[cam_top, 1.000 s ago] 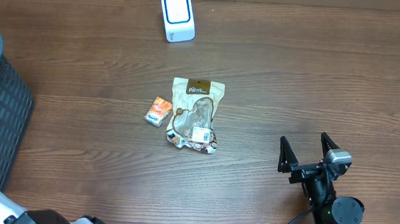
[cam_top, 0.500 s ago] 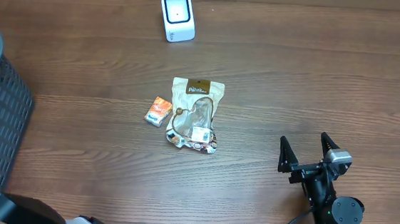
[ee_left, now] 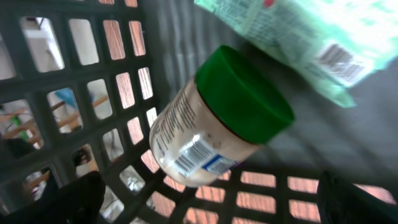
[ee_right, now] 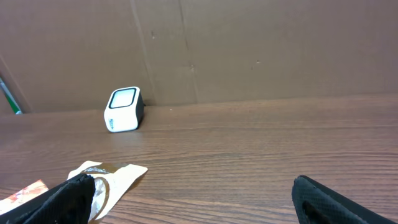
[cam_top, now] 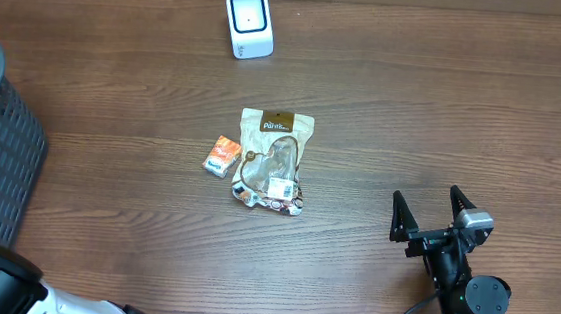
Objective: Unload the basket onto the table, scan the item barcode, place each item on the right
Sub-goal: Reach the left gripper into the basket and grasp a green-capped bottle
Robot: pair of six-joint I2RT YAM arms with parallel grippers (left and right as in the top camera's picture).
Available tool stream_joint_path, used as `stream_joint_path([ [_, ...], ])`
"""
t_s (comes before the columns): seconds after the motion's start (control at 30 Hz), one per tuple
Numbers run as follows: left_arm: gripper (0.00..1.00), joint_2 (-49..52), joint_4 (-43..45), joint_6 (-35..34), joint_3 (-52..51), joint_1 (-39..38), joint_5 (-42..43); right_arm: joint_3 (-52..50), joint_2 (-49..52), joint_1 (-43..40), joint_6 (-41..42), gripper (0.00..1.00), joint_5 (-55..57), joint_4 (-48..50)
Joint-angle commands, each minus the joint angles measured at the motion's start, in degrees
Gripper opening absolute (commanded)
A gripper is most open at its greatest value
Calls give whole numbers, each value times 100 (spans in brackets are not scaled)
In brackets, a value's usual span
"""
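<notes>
A dark brown wood-grain table fills the scene, backed by a creased brown cardboard wall. At its left edge stands a dark grey plastic lattice basket. Inside it the left gripper hangs with its jaws spread wide, holding nothing, above a tilted clear jar with a green lid whose barcode label faces up, beside a pale green packet. The right gripper gapes empty near the front right. Mid-table lies a tan snack pouch, a small orange packet just beside it; the white cube scanner sits at the far edge.
</notes>
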Motion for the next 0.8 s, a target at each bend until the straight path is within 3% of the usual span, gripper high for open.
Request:
stream_joint_path([
  [0.0,96,177,74,107,-31,146,-286,-61,-68,33,39,100,20,33],
  [0.37,95,245,1250,223,-859,260,-269,-61,-68,33,39,100,20,33],
  [0.6,94,247,1784,560,-1300,170,227,-61,-68,33,39,100,20,33],
  [0.77,80,245,1816,557,-1309,168,315,-61,-68,33,39,100,20,33],
])
